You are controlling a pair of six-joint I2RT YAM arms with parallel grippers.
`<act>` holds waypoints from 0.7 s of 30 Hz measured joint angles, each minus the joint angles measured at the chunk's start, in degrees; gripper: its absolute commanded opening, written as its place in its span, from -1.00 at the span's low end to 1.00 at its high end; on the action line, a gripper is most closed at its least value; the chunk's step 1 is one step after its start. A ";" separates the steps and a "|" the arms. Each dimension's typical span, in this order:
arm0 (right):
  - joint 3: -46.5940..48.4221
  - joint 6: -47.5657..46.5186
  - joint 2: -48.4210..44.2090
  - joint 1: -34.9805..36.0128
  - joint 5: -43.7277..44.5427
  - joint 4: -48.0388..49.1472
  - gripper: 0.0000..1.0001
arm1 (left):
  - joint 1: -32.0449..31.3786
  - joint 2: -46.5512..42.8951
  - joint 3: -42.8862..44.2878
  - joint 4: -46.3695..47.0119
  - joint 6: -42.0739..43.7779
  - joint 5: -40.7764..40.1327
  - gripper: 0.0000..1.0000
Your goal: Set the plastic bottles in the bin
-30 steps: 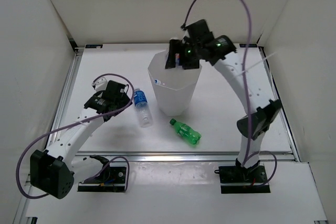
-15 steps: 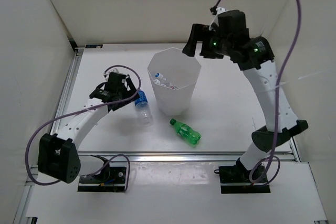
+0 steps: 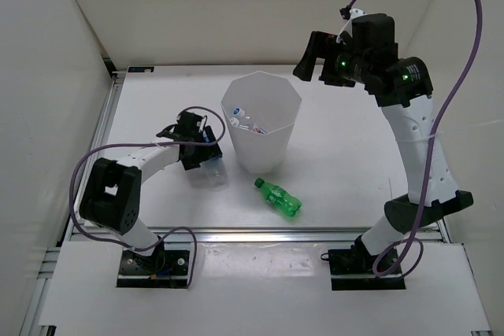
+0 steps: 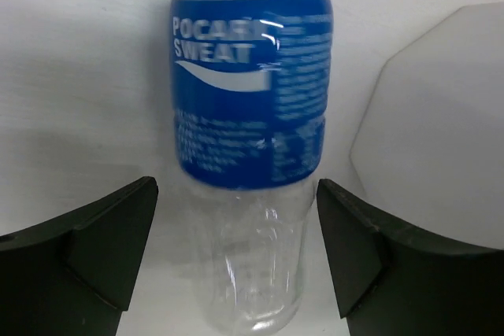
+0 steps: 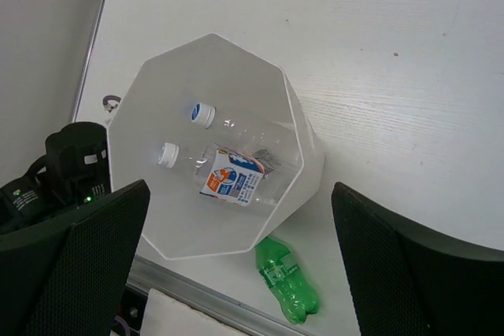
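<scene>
The white bin stands mid-table; it shows in the right wrist view and at the right of the left wrist view. Inside lie a plain clear bottle and a white/red-labelled bottle. The blue-labelled bottle lies left of the bin. My left gripper is open, one jaw on each side of that bottle, not touching it. The green bottle lies in front of the bin. My right gripper is open and empty, high up right of the bin. The black-labelled bottle is out of view.
A metal rail runs along the table's front edge. White walls enclose the table on the left, back and right. The left arm's purple cable loops over the table's left side.
My right gripper has lifted away from the bin's rim, up and to the right, leaving the white/red-labelled bottle in the bin. My left gripper has moved right onto the blue-labelled bottle.
</scene>
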 measured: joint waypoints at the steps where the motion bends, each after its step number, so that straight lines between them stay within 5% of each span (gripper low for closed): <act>1: -0.26 -0.02 -0.17 -0.70 -0.37 0.00 1.00 | -0.04 0.81 -0.33 0.76 -0.11 0.57 0.73; 2: -0.52 -0.02 -0.35 -1.25 -0.83 -0.11 1.00 | -0.09 1.53 -0.94 1.20 -0.39 0.96 0.60; 3: -0.55 -0.02 -0.44 -1.79 -1.16 -0.20 1.00 | -0.09 1.97 -1.53 1.38 -0.50 1.20 0.22; 5: -0.87 -0.02 -0.87 -2.73 -1.73 -0.07 1.00 | -0.04 1.75 -2.40 1.86 -0.79 1.97 0.06; 13: -4.07 0.81 -3.74 -4.79 -4.02 -0.09 1.00 | 0.57 -16.22 -2.75 -2.56 -0.46 -3.41 0.23; 17: -7.28 2.62 -4.79 -5.22 -4.85 0.37 1.00 | 0.22 -24.52 12.63 -3.34 0.59 -7.50 0.23; 21: -11.39 5.81 -4.70 -7.04 -7.69 0.42 1.00 | -4.00 -22.12 31.50 -0.66 3.61 -10.01 0.21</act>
